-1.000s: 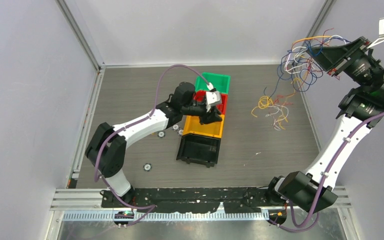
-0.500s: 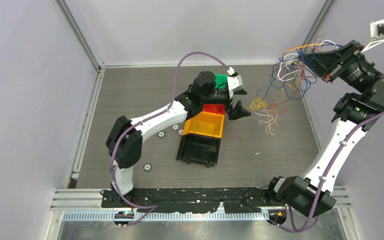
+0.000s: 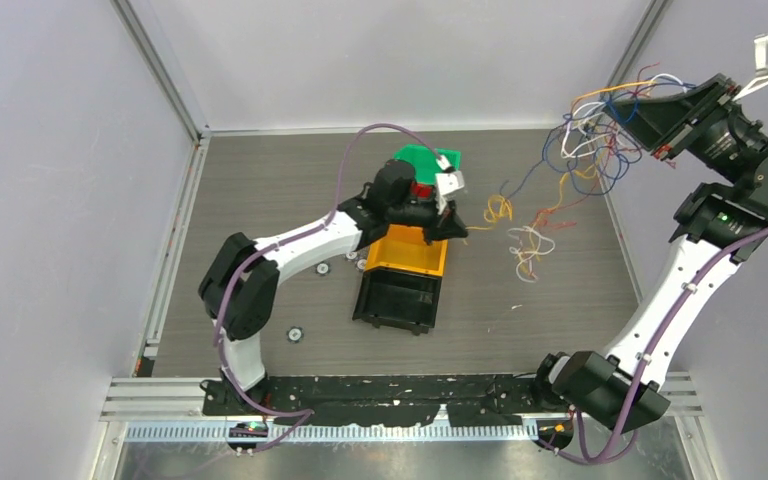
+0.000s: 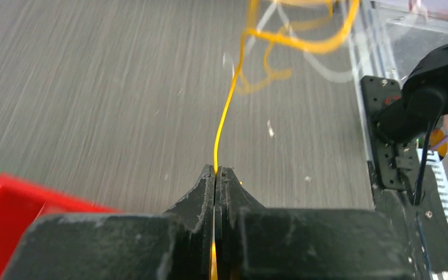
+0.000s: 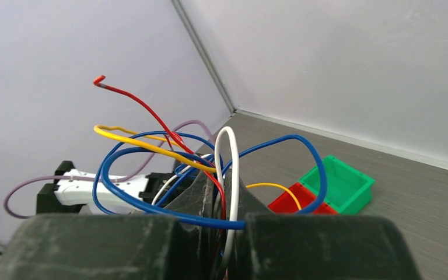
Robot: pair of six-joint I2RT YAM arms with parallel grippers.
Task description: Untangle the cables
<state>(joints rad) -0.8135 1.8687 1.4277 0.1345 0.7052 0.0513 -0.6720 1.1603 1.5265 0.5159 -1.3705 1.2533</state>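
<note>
A raised tangle of cables (image 3: pixel 590 140) in blue, white, yellow and red hangs at the far right. My right gripper (image 3: pixel 636 117) is shut on it. In the right wrist view several strands, a white loop (image 5: pixel 234 163) among them, pass between that gripper's (image 5: pixel 221 182) closed jaws. More loose cables (image 3: pixel 526 245) hang down above the table. My left gripper (image 3: pixel 457 222) sits by the bins, shut on a single yellow cable (image 4: pixel 221 125). This cable runs taut from the left gripper's tips (image 4: pixel 216 170) to blurred yellow loops (image 3: pixel 496 208) beyond.
A row of bins stands mid-table: green (image 3: pixel 422 158), red (image 3: pixel 421 190) mostly hidden under the left arm, yellow (image 3: pixel 410 252) and black (image 3: pixel 397 298). Small round parts (image 3: pixel 295 334) lie on the table to the left. Walls close in at the back and both sides.
The left gripper swung from the bins out to the loose strands, opened, shut on the yellow cable and drew back toward the bins. The strands above the table swung left. The right arm barely shifted.
</note>
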